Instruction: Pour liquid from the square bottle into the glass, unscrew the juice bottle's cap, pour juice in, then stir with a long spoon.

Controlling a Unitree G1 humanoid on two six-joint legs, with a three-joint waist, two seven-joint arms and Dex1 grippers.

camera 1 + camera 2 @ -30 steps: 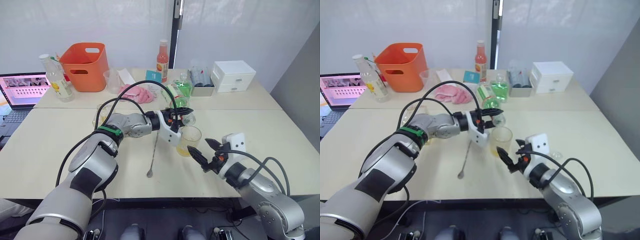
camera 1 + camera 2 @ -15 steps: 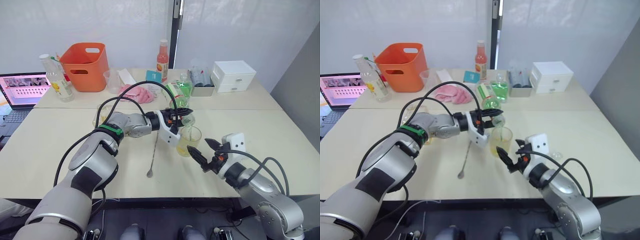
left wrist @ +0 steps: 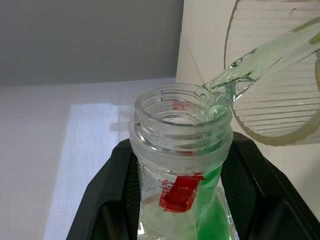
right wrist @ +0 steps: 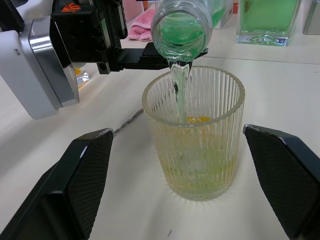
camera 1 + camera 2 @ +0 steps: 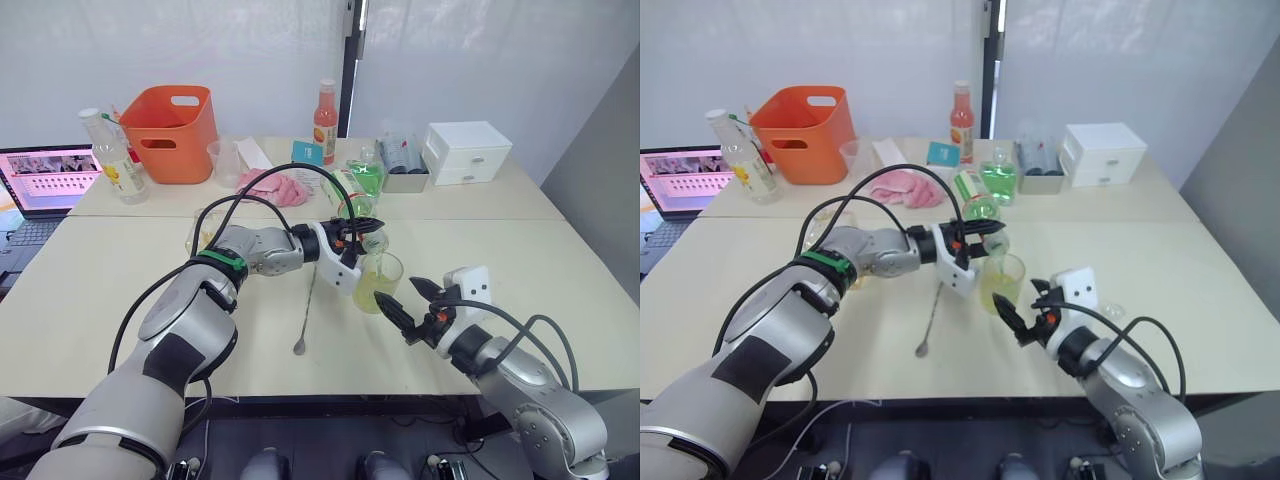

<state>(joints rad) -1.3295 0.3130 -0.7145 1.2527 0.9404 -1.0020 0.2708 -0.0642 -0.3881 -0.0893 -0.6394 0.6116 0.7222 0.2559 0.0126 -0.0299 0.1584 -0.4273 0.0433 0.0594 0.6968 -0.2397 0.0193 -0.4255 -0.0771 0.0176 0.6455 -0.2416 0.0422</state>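
Jaws spread; pink cloth (image 5: 272,187) behind.

Both arms silver-grey metal w/ rounded joint housings, dark grey panels on upper segments. Left arm (image 5: 190,330) has a green ring nr the forearm; black cables loop over it. Left gripper (image 5: 362,226): black fingers, white block mount w/ small orange-red marks. Right arm (image 5: 530,400) carries black cables too. Right gripper (image 5: 414,305): black textured fingers, white boxy wrist housing.
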